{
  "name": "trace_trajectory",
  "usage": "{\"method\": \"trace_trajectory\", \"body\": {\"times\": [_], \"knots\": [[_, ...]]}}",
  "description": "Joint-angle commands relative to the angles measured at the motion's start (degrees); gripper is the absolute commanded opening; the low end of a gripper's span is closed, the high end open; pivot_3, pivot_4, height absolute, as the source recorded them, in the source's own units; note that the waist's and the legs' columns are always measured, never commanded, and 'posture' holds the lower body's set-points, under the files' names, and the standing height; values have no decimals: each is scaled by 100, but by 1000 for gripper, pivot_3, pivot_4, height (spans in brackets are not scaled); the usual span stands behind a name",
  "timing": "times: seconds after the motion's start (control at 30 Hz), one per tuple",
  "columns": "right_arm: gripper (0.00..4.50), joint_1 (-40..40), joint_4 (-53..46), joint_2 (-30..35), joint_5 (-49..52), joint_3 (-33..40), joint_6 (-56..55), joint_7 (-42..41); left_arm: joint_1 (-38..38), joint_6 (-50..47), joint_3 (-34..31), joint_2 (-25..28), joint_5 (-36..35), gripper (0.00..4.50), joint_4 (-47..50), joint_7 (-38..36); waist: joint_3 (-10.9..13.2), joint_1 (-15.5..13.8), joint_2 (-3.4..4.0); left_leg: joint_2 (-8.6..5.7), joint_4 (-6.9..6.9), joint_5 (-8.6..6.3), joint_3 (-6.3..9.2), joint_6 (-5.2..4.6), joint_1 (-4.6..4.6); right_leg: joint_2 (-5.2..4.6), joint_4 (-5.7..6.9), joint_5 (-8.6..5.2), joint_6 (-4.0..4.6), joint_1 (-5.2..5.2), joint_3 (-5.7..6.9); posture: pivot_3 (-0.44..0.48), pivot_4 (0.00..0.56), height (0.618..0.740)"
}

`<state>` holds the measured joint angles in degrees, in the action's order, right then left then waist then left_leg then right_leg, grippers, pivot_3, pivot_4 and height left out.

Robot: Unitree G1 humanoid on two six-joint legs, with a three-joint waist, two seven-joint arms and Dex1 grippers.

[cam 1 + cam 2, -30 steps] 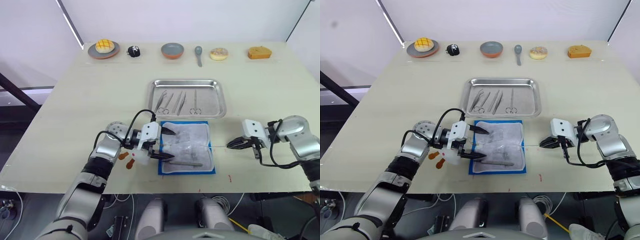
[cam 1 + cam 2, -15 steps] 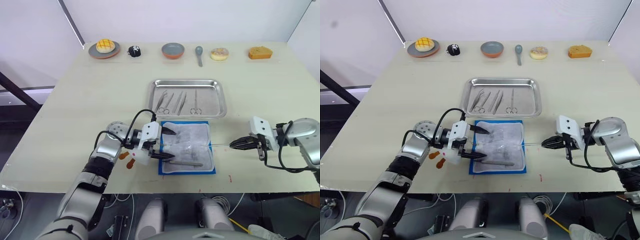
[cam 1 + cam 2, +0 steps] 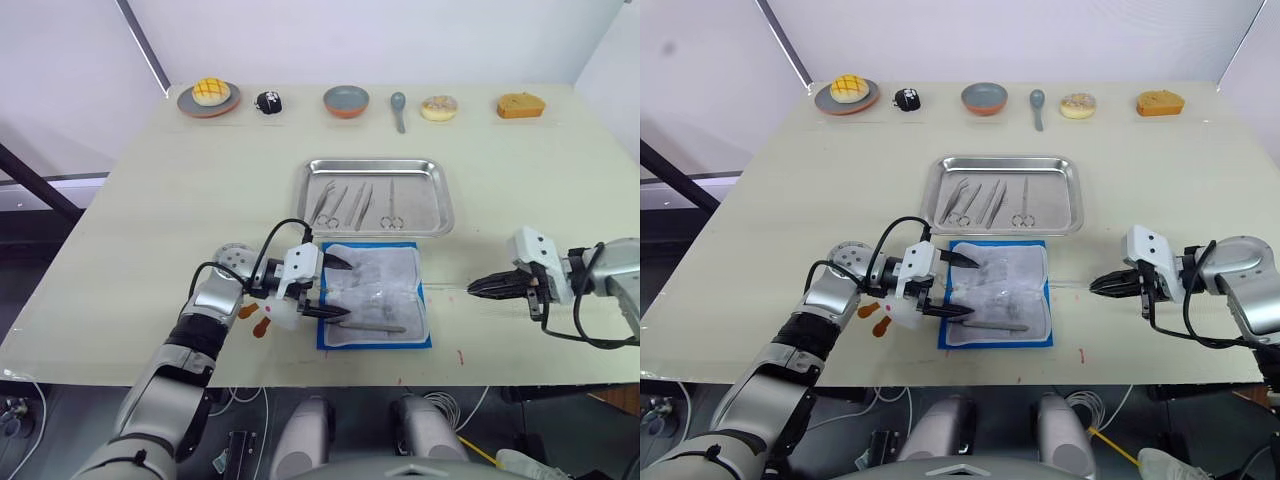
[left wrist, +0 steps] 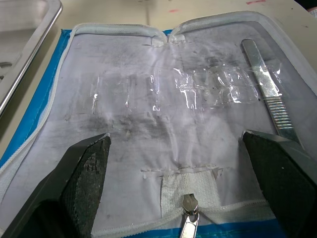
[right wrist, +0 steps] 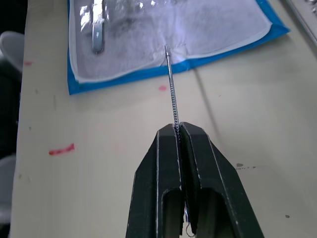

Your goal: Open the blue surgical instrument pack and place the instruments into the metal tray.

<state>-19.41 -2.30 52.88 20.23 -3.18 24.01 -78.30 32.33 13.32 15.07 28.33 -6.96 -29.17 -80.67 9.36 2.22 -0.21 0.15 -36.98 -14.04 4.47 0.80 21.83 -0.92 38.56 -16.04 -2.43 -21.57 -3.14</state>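
Now the blue surgical instrument pack (image 3: 374, 294) is lying open on the table (image 3: 150, 200), just in front of the metal tray (image 3: 373, 196), with its whitish lining facing up. Five instruments (image 3: 357, 203) are lying side by side inside the tray, and one flat metal tool (image 4: 267, 89) is resting on the lining of the pack. The left gripper (image 3: 324, 288) is hovering over the left part of the pack with its two black fingers spread wide apart, holding nothing. The right gripper (image 5: 177, 130) is staying to the right of the pack, and its fingers are pressed together on a thin silvery instrument (image 5: 172, 88), whose tip is pointing toward the blue edge of the pack.
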Motion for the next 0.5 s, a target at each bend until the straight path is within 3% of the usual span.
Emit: {"method": "trace_trajectory", "body": {"times": [0.03,0.5], "knots": [[75,-163,-336,-51,407,351,474,225,-214,-50,168,-29,171,4500,-117,13,0,-2,0,0,0,0,0,0,0,0,0,0,0,0,0,0,150,740],[75,-923,-747,-779,1112,648,2346,1989,-249,-56,166,-43,177,4500,-105,23,0,-5,0,1,1,0,4,-1,4,-1,-2,9,16,-2,3,0,150,740]]}}
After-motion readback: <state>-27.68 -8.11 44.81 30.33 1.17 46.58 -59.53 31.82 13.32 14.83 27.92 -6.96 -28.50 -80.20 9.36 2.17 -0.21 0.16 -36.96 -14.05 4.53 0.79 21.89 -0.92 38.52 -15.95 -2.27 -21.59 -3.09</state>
